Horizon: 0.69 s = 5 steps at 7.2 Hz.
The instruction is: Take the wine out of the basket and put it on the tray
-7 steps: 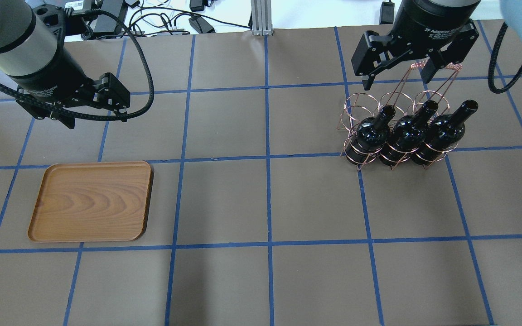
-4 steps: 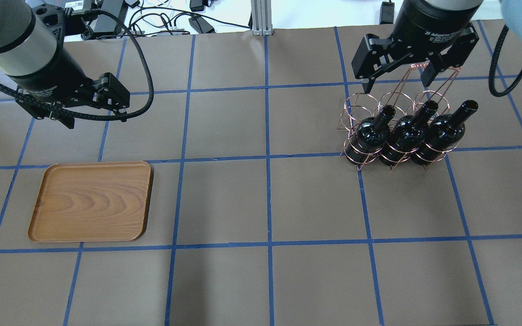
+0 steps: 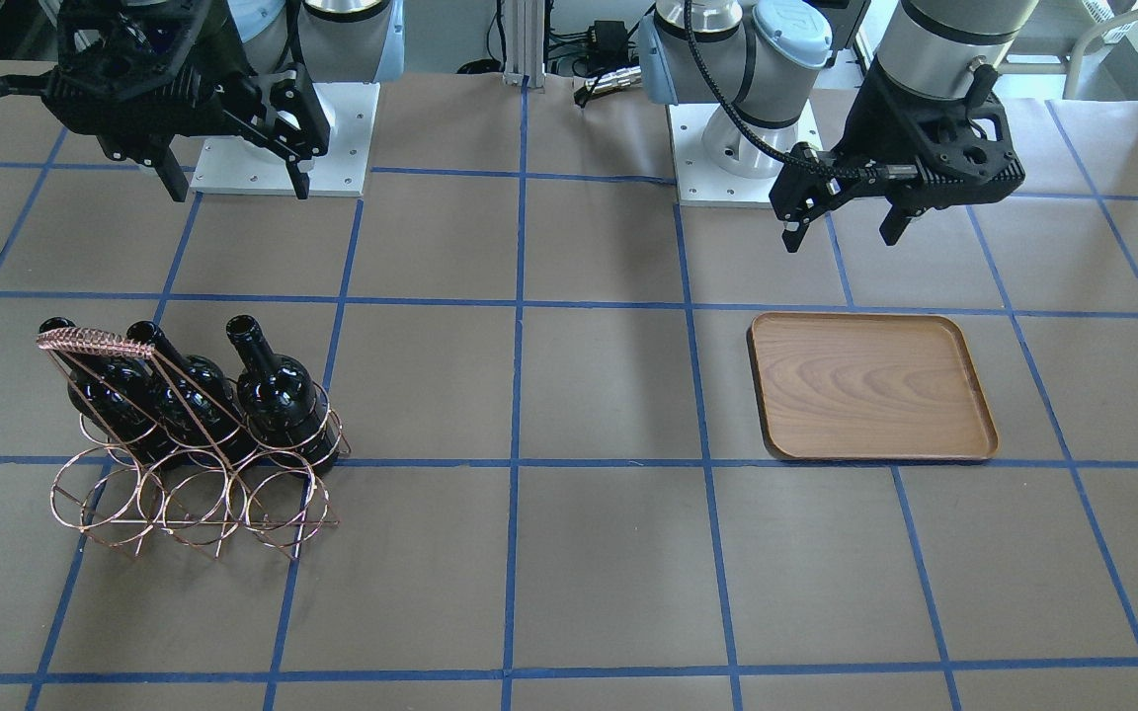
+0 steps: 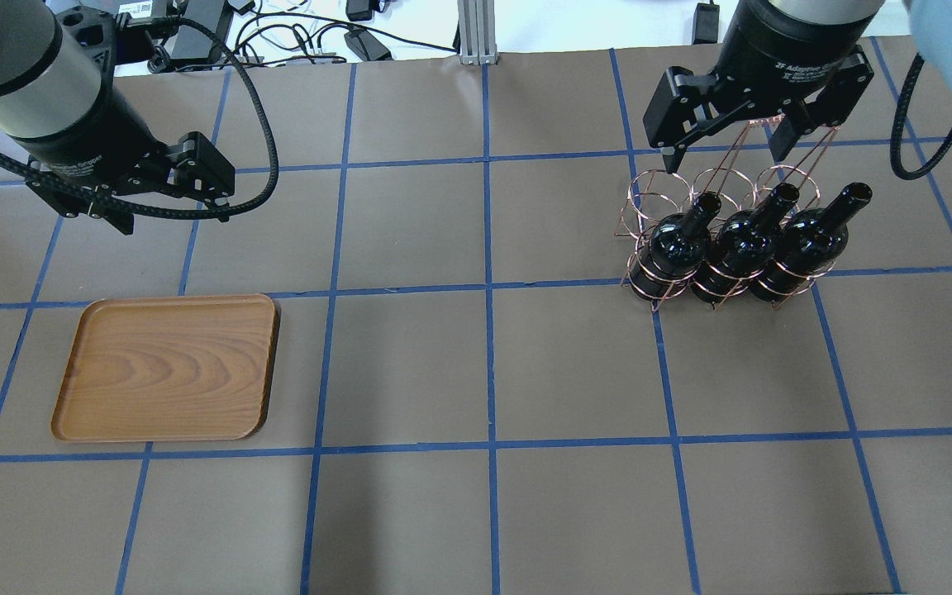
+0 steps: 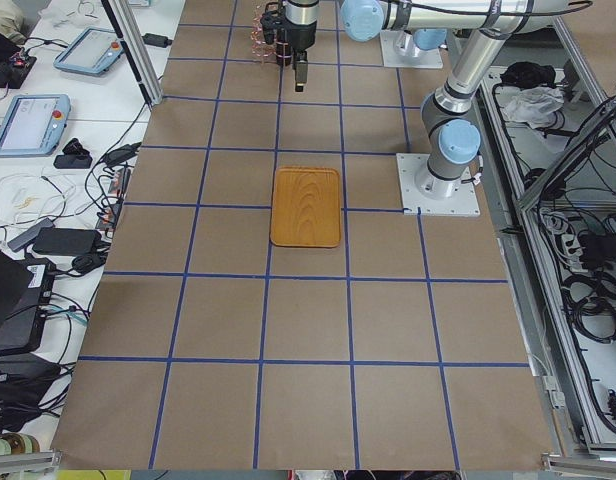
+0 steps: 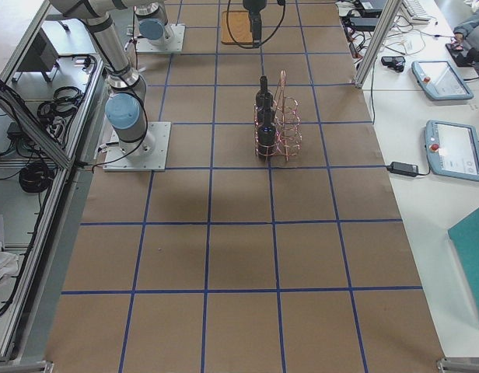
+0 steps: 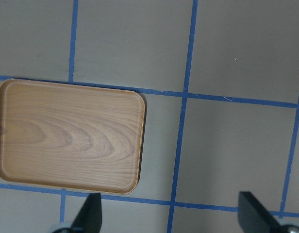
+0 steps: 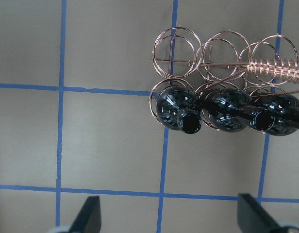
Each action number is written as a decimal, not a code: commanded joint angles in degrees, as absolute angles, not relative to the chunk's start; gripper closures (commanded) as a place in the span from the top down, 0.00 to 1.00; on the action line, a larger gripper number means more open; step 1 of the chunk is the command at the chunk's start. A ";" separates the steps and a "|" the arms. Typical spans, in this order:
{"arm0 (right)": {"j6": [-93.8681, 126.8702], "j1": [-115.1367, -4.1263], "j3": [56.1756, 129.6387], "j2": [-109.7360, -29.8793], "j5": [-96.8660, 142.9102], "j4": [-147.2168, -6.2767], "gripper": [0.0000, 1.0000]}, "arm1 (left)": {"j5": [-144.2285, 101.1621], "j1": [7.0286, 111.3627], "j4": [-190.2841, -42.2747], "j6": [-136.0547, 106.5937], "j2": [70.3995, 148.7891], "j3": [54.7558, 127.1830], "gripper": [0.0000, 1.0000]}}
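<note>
Three black wine bottles stand in the copper wire basket's row nearer the robot. Its far rings are empty. The bottles and the basket's handle also show in the front view, and the bottles in the right wrist view. My right gripper is open and empty, high above the basket. My left gripper is open and empty, high near the wooden tray. The tray holds nothing.
The table is brown paper with a blue tape grid. The arm bases stand at the robot's edge. Cables and an aluminium post lie past the far edge.
The right gripper has barely moved, still open. The left arm has barely moved. Bottles, basket and tray are unmoved.
</note>
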State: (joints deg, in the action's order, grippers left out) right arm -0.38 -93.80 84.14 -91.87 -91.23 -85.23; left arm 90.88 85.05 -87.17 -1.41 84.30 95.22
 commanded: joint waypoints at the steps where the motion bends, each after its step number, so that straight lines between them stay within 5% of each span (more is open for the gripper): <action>1: -0.52 -93.69 84.37 -92.11 -91.50 -86.12 0.99 | 90.88 84.99 -87.10 -1.41 84.29 95.19 1.00; 5: -1.05 -93.25 84.55 -91.93 -91.50 -86.13 0.99 | 90.88 84.99 -86.84 -1.41 84.37 95.19 1.00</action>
State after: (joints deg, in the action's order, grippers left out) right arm -0.91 -93.47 84.49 -91.98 -91.49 -86.21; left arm 90.88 84.99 -86.87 -1.41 84.34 95.24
